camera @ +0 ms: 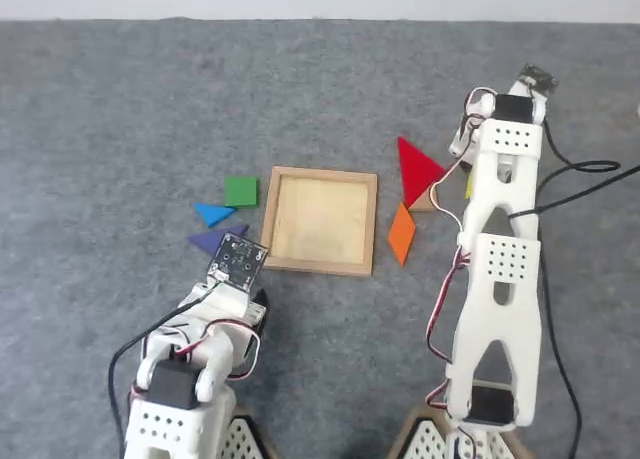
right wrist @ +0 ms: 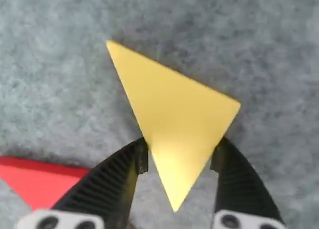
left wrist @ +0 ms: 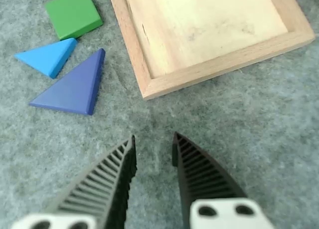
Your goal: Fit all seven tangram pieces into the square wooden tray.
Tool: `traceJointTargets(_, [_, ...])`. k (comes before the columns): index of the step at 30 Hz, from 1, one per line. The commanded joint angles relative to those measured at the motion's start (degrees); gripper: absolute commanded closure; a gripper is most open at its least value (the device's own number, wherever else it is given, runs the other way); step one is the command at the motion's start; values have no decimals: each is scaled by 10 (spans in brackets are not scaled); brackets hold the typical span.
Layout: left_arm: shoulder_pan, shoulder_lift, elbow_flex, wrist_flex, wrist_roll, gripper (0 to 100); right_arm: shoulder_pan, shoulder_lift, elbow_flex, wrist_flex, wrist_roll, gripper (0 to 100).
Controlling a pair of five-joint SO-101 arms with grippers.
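So the square wooden tray [camera: 322, 174] sits mid-table on a fuzzy grey felt mat [camera: 150, 109]. It has a raised light-wood rim and a smooth pale floor with faint grain. All the pieces I can make out lie flat on the felt outside it. To one side are a green square [left wrist: 74, 13], a light blue triangle [left wrist: 47, 57] and a bigger dark blue triangle [left wrist: 72, 87], close together, with the dark blue one near the tray's corner. On the opposite side there's a big red triangle [camera: 416, 167] with an orange parallelogram [camera: 401, 233] just below it, right next to the rim. The pieces all look like chunky, matte painted blocks with crisp edges. The left gripper [left wrist: 153, 141] hangs over bare felt just off the tray's corner, its ribbed black jaws slightly parted and holding nothing. The right gripper [right wrist: 180, 149] has its ribbed fingers [right wrist: 137, 161] pinched against two edges of the yellow triangle [right wrist: 169, 109], next to the red one.
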Motion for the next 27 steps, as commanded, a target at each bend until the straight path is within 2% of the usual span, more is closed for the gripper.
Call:
traceJointTargets(1, [-4, -10, -7, 2, 5, 884, -4, 3, -48, 57, 25, 822])
traceJointTargets(9, [-4, -10, -7, 2, 5, 884, 72, -44, -45, 54, 120, 821])
traceJointTargets(11, [-4, -10, -7, 2, 5, 884, 73, -71, -57, 52, 150, 820])
traceJointTargets(15, [-4, -10, -7, 2, 5, 884, 66, -105, -95, 29, 155, 821])
traceJointTargets(18, [-4, -10, -7, 2, 5, 884, 66, -102, -90, -57, 156, 821])
traceJointTargets(24, [-4, -10, -7, 2, 5, 884, 67, -28, -22, -305, 158, 822])
traceJointTargets(27, [-4, -10, -7, 2, 5, 884, 65, 6, -7, -304, 159, 822])
